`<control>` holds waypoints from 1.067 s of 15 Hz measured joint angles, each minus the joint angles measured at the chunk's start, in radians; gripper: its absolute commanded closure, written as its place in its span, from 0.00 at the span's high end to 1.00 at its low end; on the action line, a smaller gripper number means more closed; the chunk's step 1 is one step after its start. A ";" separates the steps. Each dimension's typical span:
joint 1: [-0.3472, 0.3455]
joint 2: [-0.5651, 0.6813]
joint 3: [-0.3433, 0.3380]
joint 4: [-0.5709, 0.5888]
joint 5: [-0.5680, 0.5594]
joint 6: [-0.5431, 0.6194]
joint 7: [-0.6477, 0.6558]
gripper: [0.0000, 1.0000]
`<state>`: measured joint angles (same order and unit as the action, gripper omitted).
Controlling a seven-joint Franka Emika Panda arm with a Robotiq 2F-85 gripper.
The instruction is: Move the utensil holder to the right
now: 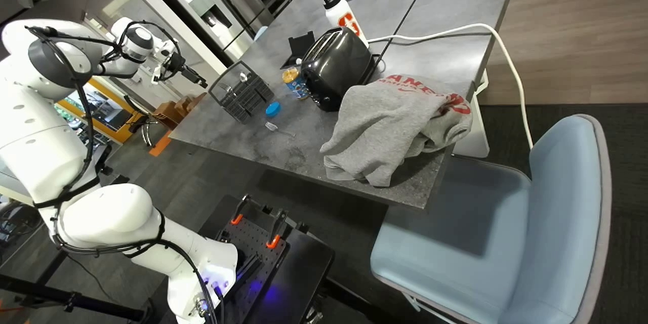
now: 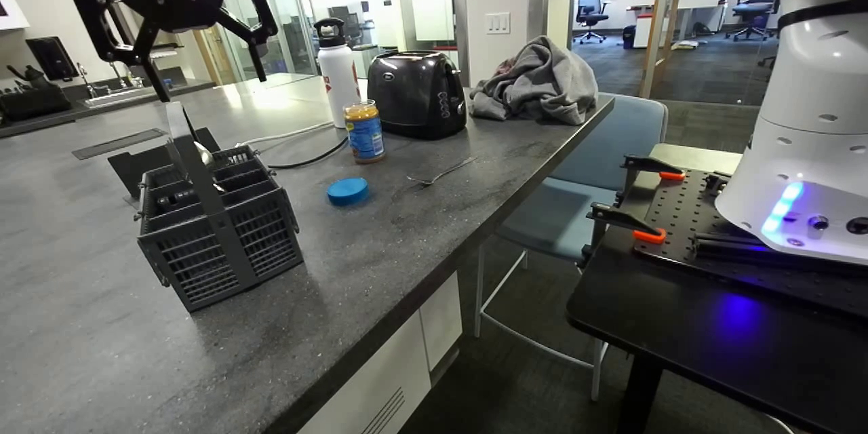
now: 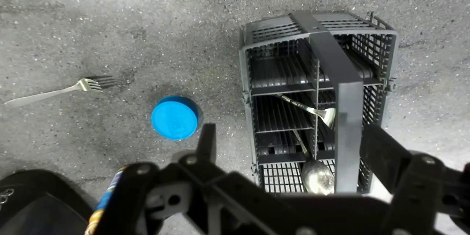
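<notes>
Utensil holder is what I'm hovering over with the gripper, the only one on this rig; its fingers are standing wide apart and gripping nothing. The coming move is turning on the handle: in the wrist view the flat top bar is showing between the fingertips but off-centre, closer to the one toward the right of the frame. I'm reckoning on shifting that way before lowering; how much height is separating bar and fingertips, I can't tell.

The holder is standing upright on the counter, left of centre in an exterior view, openings facing up. Its long axis is running from top to bottom of the wrist frame, along the bar, so the fingers are facing each other across it, which is looking right for a pinch. A spoon is leaning inside, toward the bottom of that frame. Farther out, a blue lid is lying to the left, near the holder, and a fork is resting well apart by the left edge.
</notes>
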<state>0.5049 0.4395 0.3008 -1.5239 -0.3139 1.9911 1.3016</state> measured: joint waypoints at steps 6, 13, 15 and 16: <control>0.006 -0.003 -0.021 0.001 0.014 0.040 -0.002 1.00; 0.013 0.049 -0.046 0.044 0.024 0.207 -0.007 1.00; 0.019 0.074 -0.058 0.069 0.025 0.207 -0.022 1.00; 0.023 0.089 -0.064 0.082 0.025 0.207 -0.026 1.00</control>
<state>0.5279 0.5287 0.2364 -1.4418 -0.2892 2.1985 1.2751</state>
